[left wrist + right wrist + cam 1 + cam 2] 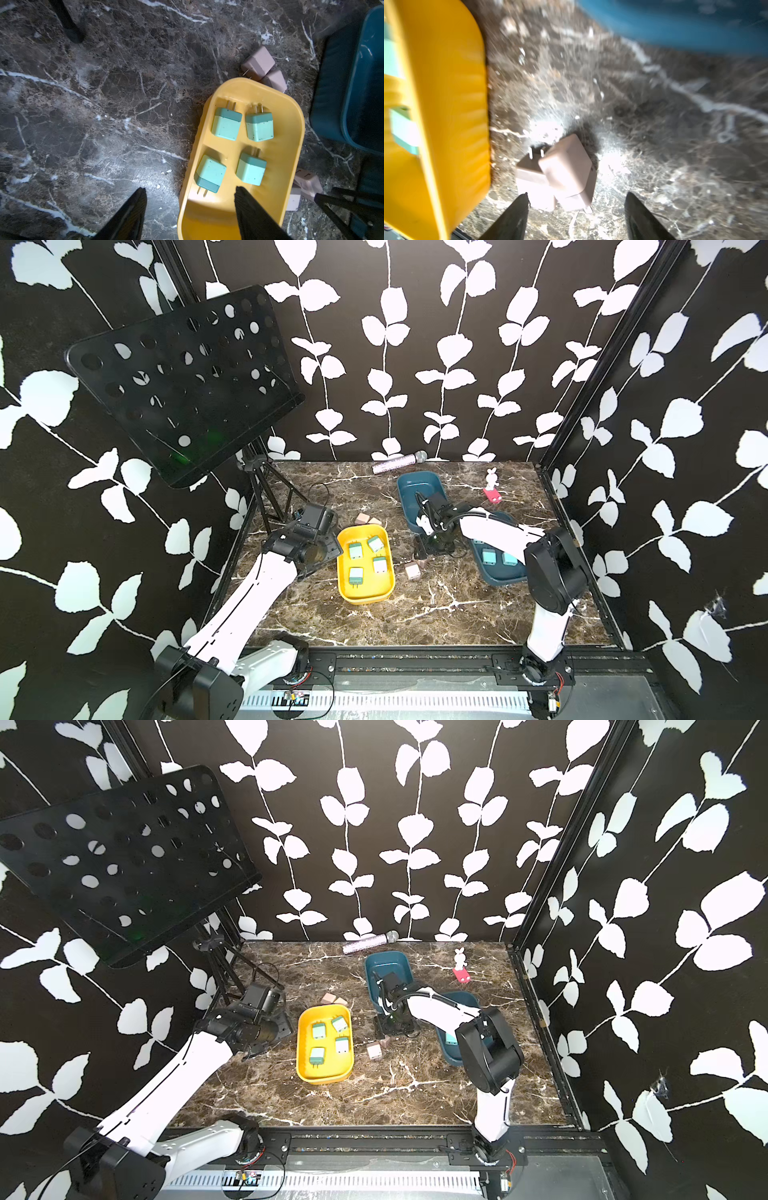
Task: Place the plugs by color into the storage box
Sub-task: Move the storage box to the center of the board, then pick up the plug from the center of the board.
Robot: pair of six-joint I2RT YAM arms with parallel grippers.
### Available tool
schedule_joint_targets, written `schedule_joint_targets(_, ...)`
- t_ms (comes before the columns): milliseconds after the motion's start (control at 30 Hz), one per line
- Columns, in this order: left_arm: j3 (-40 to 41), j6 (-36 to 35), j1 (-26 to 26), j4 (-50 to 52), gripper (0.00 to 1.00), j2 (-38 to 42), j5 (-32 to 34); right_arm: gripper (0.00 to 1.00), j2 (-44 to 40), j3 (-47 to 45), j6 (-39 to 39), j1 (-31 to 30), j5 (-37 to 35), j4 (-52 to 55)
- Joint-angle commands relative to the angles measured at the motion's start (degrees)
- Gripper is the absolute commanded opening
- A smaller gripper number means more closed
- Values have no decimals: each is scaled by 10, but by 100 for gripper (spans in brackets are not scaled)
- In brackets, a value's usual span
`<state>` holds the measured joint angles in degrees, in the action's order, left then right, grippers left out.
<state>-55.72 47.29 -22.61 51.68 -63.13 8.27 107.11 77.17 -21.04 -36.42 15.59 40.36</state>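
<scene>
Over the marble table (436, 614), between the trays, the right gripper (577, 194) hangs with its jaws apart and nothing in them.

Just ahead of its fingertips two pink-beige plugs (566, 166) lie touching on the stone, one tipped against the other, close beside the yellow tray (365, 598). That tray holds four mint green plugs (354, 550), none touching another. The left gripper (190, 188) hovers at the tray's left side, likewise spread and empty, one finger reaching over the tray in the wrist view. A second pink-beige pair (362, 518) sits together on the table just behind the tray's far end. The near blue tray (505, 580), partly under the right arm, shows three light blue plugs (488, 556). The far blue tray (415, 483) is partly hidden by the right wrist. A microphone (399, 462) and a red block with a rabbit (492, 491) lie near the back wall.
</scene>
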Motion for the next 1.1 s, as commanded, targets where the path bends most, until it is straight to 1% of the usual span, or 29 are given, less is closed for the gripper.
schedule_joint_targets(0, 31, -13, 2, -24, 69, -13, -35, 71, 12, 4, 14, -6, 8, -10)
schedule_joint_targets(200, 70, -33, 2, -83, 71, -51, -78, 71, 43, 25, 24, -8, 10, -12)
schedule_joint_targets(300, 83, -36, 3, -90, 70, -75, -78, 70, 57, 36, 29, -9, 12, -11)
schedule_joint_targets(400, 89, -30, 11, -68, 69, -98, -64, 68, 69, 46, 37, -11, 12, -6)
schedule_joint_targets(500, 86, -15, 22, -8, 68, -99, 4, 65, 72, 50, 41, -13, 9, -3)
schedule_joint_targets(567, 92, -10, 56, 19, 67, -97, 12, 62, 72, 50, 41, -13, 8, -2)
schedule_joint_targets(667, 99, -7, 125, 48, 66, -78, 19, 58, 70, 49, 41, -14, 6, -4)
schedule_joint_targets(733, 101, -12, 176, 59, 66, -52, 31, 55, 68, 47, 39, -15, 5, -4)
schedule_joint_targets(833, 78, -15, 241, 103, 66, -26, 73, 52, 65, 44, 36, -15, 5, -6)
schedule_joint_targets(900, 67, -27, 279, 113, 66, -14, 84, 49, 64, 42, 33, -15, 4, -8)
schedule_joint_targets(967, 60, -48, 306, 107, 66, -12, 74, 43, 63, 41, 32, -15, 5, -9)
schedule_joint_targets(1067, 40, -77, 313, 92, 67, -30, 32, 34, 61, 40, 31, -16, 3, -9)
